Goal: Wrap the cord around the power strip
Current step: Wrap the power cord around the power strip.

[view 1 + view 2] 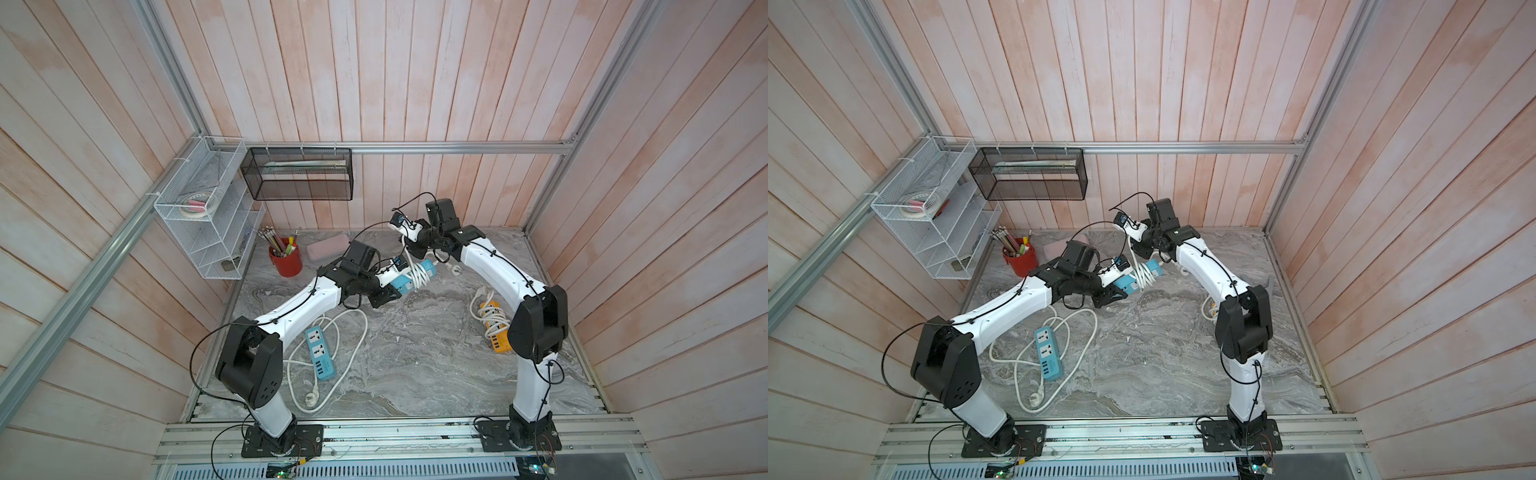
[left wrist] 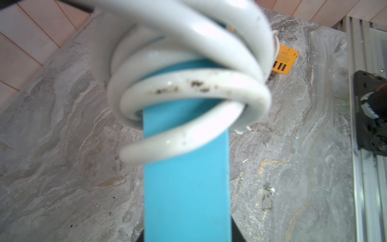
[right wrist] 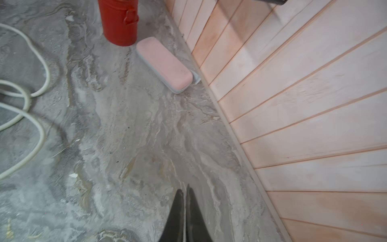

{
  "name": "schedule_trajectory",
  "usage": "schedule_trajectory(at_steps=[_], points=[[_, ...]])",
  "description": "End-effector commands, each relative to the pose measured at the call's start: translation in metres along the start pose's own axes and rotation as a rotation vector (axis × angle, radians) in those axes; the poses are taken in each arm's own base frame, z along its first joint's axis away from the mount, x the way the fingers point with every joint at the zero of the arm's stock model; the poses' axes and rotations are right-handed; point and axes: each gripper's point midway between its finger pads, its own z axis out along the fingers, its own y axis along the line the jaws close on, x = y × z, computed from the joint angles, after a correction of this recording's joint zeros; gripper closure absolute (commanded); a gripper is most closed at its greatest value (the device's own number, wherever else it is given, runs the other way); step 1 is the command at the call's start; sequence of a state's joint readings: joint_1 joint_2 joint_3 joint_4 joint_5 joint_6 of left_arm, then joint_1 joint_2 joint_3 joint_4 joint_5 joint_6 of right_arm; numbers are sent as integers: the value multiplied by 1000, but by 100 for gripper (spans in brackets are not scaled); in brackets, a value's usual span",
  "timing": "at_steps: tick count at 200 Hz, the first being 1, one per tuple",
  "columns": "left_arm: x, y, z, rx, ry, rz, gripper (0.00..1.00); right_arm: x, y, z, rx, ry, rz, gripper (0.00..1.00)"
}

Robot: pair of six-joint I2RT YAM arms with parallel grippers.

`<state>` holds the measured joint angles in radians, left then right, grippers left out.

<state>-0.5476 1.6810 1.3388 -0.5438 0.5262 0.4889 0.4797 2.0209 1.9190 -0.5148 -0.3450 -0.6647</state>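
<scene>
Left wrist view looks straight along the power strip (image 2: 186,188), whose near end the left pincer (image 1: 392,291) has clenched, holding the blue bar clear above the worktop (image 1: 415,357). Several turns of white cord (image 2: 188,90) already ring its middle. The right pincer (image 3: 184,197) is clenched too, fingers pressed together. In both top views a run of cord climbs straight to it, so I judge it is pinching that run.

The step in hand is the winding itself, well along but unfinished: the tail and what looks like the plug (image 1: 456,270) trail free past the far end. The next move calls for carrying the pinched run round the bar again, taut and beside the last turn, without dragging the other loops off.

Farther out, a red cup (image 1: 286,262) holds pencils and pens (image 1: 274,243). A white wire rack (image 1: 208,224) on the wall carries a tape roll (image 1: 195,208) in its top tray and something small and dark lower down. A black mesh basket (image 1: 299,174) holds a pale flat pack (image 1: 305,164).
</scene>
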Motion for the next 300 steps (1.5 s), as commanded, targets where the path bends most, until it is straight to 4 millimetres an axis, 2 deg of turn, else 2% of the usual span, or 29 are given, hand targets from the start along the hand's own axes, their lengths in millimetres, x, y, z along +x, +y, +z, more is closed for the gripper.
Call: schedule_trajectory(at_steps=[1, 27, 46, 65, 103, 138, 158, 209, 229, 240, 264, 300], points=[[11, -114, -13, 467, -28, 99, 100, -13, -51, -16, 37, -122, 68, 98], [-5, -115, -35, 457, -127, 138, 100, 5, -21, -10, -148, -170, 188, 75], [-19, -103, -50, 410, -200, 138, 100, 13, -3, -10, -204, -193, 228, 66], [-27, -93, -58, 373, -238, 131, 100, 19, 6, -14, -218, -228, 259, 63], [-49, -93, -70, 384, -308, 113, 100, 18, 16, -15, -214, -348, 357, 60], [-71, -92, -82, 399, -399, 114, 100, 13, 18, -11, -173, -470, 451, 45], [-80, -91, -86, 397, -449, 113, 100, 12, 18, -14, -160, -530, 486, 41], [-86, -88, -89, 379, -465, 113, 100, 28, 16, -4, -110, -529, 520, 42], [-89, -86, -90, 362, -477, 108, 100, 33, 16, 1, -97, -529, 537, 46], [-93, -83, -92, 344, -490, 109, 100, 37, 16, 4, -95, -529, 550, 53], [-100, -61, -96, 241, -530, 73, 100, 41, 19, 5, -107, -532, 584, 68], [-107, -11, -103, 40, -599, -43, 100, 52, 40, 3, -121, -518, 684, 80]])
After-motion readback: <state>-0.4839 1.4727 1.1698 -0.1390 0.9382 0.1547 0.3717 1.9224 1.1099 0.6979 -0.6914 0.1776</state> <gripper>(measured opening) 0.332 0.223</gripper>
